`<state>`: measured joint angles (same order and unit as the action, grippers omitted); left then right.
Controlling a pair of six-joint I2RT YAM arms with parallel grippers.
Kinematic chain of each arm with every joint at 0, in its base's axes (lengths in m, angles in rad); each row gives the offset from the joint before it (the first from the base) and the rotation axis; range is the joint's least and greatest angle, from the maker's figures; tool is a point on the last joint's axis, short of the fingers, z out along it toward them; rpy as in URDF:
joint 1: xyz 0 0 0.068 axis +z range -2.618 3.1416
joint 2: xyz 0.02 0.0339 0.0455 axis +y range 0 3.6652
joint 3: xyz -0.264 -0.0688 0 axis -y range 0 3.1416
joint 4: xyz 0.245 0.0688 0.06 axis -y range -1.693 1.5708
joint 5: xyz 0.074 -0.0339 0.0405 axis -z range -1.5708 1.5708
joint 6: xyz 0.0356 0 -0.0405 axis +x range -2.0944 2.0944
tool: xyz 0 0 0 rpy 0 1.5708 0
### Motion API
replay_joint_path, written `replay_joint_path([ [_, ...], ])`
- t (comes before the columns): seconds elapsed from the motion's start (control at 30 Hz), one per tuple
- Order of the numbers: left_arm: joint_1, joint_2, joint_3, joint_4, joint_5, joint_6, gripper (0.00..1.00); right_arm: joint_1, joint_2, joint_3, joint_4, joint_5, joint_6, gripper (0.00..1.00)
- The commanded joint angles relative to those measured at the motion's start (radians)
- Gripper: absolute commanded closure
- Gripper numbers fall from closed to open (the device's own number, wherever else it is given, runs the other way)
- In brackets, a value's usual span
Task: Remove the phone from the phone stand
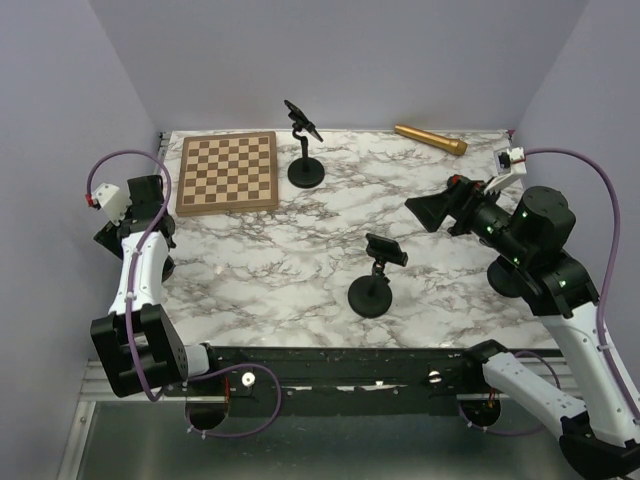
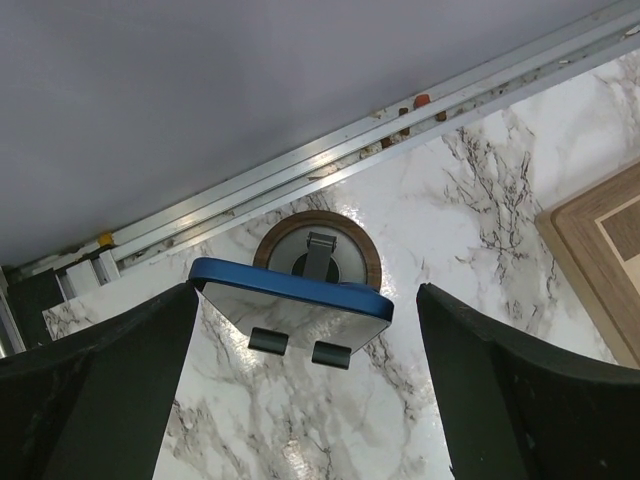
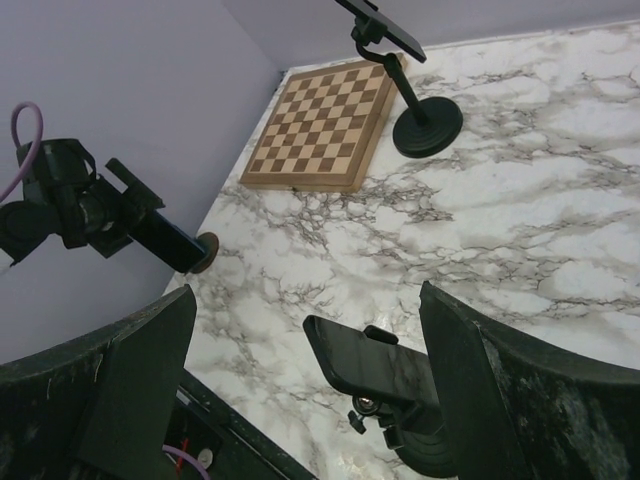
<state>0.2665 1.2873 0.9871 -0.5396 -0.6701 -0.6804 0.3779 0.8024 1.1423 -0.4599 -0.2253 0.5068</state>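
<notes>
In the left wrist view a blue-edged phone [image 2: 290, 300] rests on a small stand with a round wood-rimmed base [image 2: 318, 250] at the table's left edge. My left gripper [image 2: 306, 330] is open around it, its left finger [image 2: 120, 380] at the phone's corner and the right finger [image 2: 500, 380] apart from it. In the top view the left gripper [image 1: 152, 228] hides this phone. My right gripper [image 1: 432, 212] is open and empty above the table. Below it a black phone [image 3: 365, 365] sits on a black stand [image 1: 372, 295].
A third black stand [image 1: 306, 172] with a tilted phone [image 1: 302, 120] is at the back, beside a wooden chessboard [image 1: 228, 172]. A gold cylinder [image 1: 430, 138] lies at the back right. A metal rail [image 2: 330, 150] and the wall run close behind the blue phone.
</notes>
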Motion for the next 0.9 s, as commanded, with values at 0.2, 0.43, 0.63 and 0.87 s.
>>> replay_joint_path([
  [0.2, 0.005, 0.0, -0.054, 0.05, 0.01, 0.089, 0.02, -0.004, 0.011, -0.017, 0.055, -0.039, 0.038, 0.0],
  [0.43, 0.003, -0.009, -0.115, 0.141, 0.018, 0.192, 0.03, -0.004, 0.02, -0.029, 0.067, -0.042, 0.044, 0.0],
  [0.63, 0.001, -0.029, -0.154, 0.21, 0.054, 0.252, 0.06, -0.004, 0.02, -0.029, 0.067, -0.039, 0.044, 0.0],
  [0.87, 0.001, -0.017, -0.156, 0.219, 0.075, 0.26, 0.12, -0.004, 0.025, -0.035, 0.068, -0.038, 0.049, 0.0],
])
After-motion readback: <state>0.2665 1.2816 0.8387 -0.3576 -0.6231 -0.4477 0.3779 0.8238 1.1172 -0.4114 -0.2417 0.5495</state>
